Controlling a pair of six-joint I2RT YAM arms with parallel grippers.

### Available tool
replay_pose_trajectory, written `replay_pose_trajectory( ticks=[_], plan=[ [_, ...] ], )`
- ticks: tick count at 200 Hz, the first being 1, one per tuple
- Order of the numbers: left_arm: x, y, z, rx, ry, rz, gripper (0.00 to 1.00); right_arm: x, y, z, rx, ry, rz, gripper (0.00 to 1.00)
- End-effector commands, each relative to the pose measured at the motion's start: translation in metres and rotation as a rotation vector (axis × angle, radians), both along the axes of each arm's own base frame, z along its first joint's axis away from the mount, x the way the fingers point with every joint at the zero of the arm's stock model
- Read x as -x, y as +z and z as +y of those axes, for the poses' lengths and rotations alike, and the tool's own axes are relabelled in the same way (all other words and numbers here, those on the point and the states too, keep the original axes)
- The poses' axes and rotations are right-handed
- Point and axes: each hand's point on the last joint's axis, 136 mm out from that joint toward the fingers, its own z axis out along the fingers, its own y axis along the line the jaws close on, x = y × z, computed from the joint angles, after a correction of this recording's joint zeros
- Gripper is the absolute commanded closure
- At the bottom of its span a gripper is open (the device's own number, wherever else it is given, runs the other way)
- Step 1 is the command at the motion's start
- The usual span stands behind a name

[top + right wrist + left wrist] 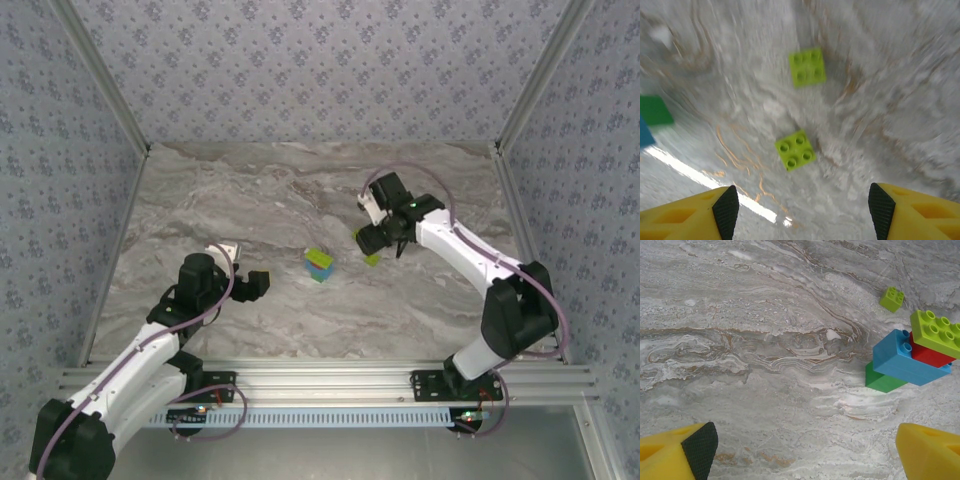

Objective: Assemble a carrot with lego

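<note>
**A:** Whereabouts of the carrot (905, 362)?

**B:** Mid-bench (220, 200), between the two arms. Seemingly half built: green base down on the marble, blue across it, red next, a lime plate on top, every layer stepped off the one below. Standing free, touched by nothing.

**A:** And the left fingers (677, 455)?

**B:** Spread wide, empty, hanging low just short of the stack, with the carrot off to one side. Placed there probably for steadying the stack during the next press-down; only a guess.

**A:** Right fingers (915, 212)?

**B:** Also spread and empty, pointed down over two loose pieces: the nearer lime brick (795, 150) almost centred between them, the farther lime brick (807, 66) well beyond it. Both studs-up, flat on the bench, apart from each other. Blurred view, so no finer detail.

**A:** Reason for that pose?

**B:** Looks like lining up for a pick of the nearer one, open wide enough to straddle it. Needs squaring to its slanted sides before closing, otherwise a corner grip and a twist. Lime pieces likely meant for the forked leafy end.
</note>
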Motion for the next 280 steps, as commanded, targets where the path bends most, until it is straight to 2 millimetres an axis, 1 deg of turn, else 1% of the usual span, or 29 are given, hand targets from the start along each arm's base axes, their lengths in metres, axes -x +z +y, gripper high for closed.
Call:
replay_pose_trajectory(
  ticks=[1,3,9,17,29,34,59,98,120,131,141,175,201,213,225,243,260,276,280],
  plan=[
    [-0.007,0.029,-0.008,0.026,-0.031,-0.078,0.07,-0.009,-0.007,0.014,-0.045,0.041,-0.012,0.27],
    [-0.007,0.029,-0.008,0.025,-0.03,-0.078,0.07,-0.003,-0.017,0.012,-0.037,0.045,0.012,0.27],
    [-0.007,0.029,-0.008,0.025,-0.031,-0.076,0.07,-0.002,-0.027,0.012,-0.028,0.059,0.028,0.26],
    [-0.007,0.029,-0.008,0.025,-0.029,-0.078,0.07,-0.003,-0.034,0.011,-0.016,0.067,0.033,0.26],
    [-0.007,0.028,-0.008,0.025,-0.03,-0.075,0.07,-0.001,-0.048,0.004,0.014,0.064,0.062,0.26],
    [-0.007,0.029,-0.008,0.026,-0.031,-0.077,0.07,-0.005,-0.05,0.004,0.006,0.063,0.049,0.26],
    [-0.007,0.029,-0.009,0.027,-0.032,-0.077,0.07,-0.004,-0.066,0.002,-0.021,0.078,0.087,0.27],
    [-0.007,0.029,-0.009,0.027,-0.035,-0.077,0.07,-0.009,-0.081,0.0,-0.011,0.088,0.117,0.29],
    [-0.007,0.029,-0.009,0.026,-0.032,-0.077,0.07,-0.008,-0.089,0.003,-0.025,0.099,0.142,0.3],
    [-0.007,0.03,-0.009,0.027,-0.033,-0.078,0.07,-0.008,-0.094,0.003,-0.018,0.1,0.153,0.32],
    [-0.007,0.029,-0.009,0.025,-0.032,-0.076,0.07,-0.008,-0.096,0.002,-0.009,0.102,0.163,0.37],
    [-0.007,0.029,-0.009,0.026,-0.033,-0.076,0.07,-0.007,-0.099,0.002,-0.007,0.108,0.177,0.48],
    [-0.007,0.029,-0.009,0.025,-0.032,-0.075,0.07,-0.006,-0.1,0.004,-0.007,0.113,0.191,0.58],
    [-0.007,0.029,-0.009,0.026,-0.031,-0.076,0.07,-0.006,-0.098,0.004,-0.013,0.115,0.182,0.63],
    [-0.008,0.029,-0.008,0.026,-0.026,-0.075,0.07,-0.006,-0.094,0.006,-0.034,0.114,0.17,0.64],
    [-0.009,0.032,-0.005,0.029,0.0,-0.064,0.07,-0.004,-0.077,0.01,-0.064,0.118,0.14,0.65],
    [-0.01,0.038,-0.003,0.06,0.041,-0.023,0.07,0.001,-0.051,0.017,-0.092,0.138,0.097,0.66],
    [-0.009,0.051,-0.007,0.15,0.068,0.017,0.09,0.006,-0.017,0.031,-0.134,0.182,0.032,0.66],
    [-0.009,0.055,-0.009,0.174,0.076,0.03,0.09,0.013,-0.011,0.034,-0.133,0.197,0.035,0.66]
  ],
)
